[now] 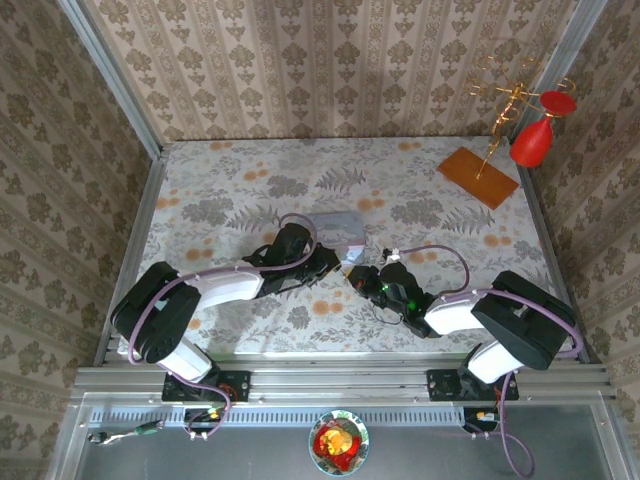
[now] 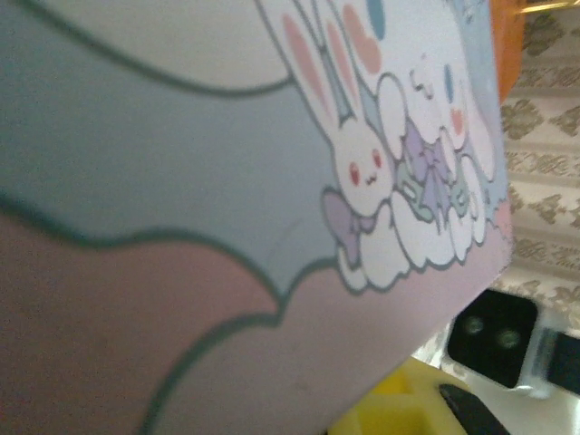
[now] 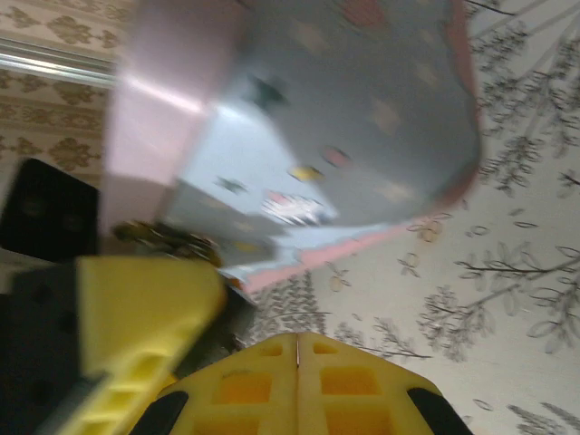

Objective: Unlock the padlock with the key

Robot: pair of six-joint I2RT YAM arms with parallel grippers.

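Note:
The pale blue cartoon tin (image 1: 338, 231) is tipped up at mid-table, and its printed lid (image 2: 227, 181) lies close over my left wrist camera. In the right wrist view the tin (image 3: 362, 100) shows a grey face and a sticker. A blurred dark, brassy thing at its lower corner looks like the padlock (image 3: 163, 237). My left gripper (image 1: 332, 262) is at that corner, one yellow finger (image 3: 136, 308) just under the padlock, seemingly shut on it. My right gripper (image 1: 360, 278) faces it, its tips (image 3: 297, 343) pressed together. I cannot make out the key.
A wooden base with a gold wire stand (image 1: 478, 176) and a red goblet (image 1: 534, 140) sit at the back right. Patterned walls close in the floral table (image 1: 230, 200). A bowl (image 1: 338, 442) rests on the near ledge behind the arm bases.

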